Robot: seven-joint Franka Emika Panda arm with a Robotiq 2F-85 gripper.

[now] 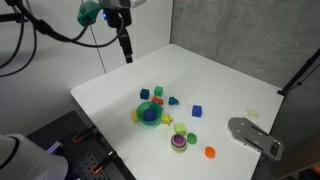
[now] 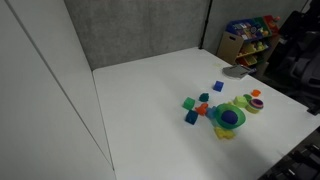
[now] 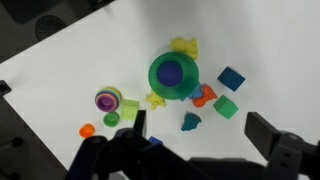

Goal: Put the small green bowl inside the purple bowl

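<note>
The purple bowl [image 3: 97, 101] stands on the white table near the front edge; it also shows in both exterior views [image 1: 178, 147] [image 2: 256, 105]. A bright-green block appears to sit beside it. My gripper [image 3: 200, 140] is open and empty. It hangs high above the table's far side [image 1: 127, 58], well away from the bowl. It is in view in the exterior view with the toy shelf.
A small darker green piece [image 3: 111, 119] and an orange disc [image 3: 87, 129] lie beside the purple bowl. The big green-yellow dish with a blue piece [image 3: 172, 76] is ringed by coloured blocks [image 3: 231, 78]. A grey object [image 1: 255, 136] lies at the table's edge.
</note>
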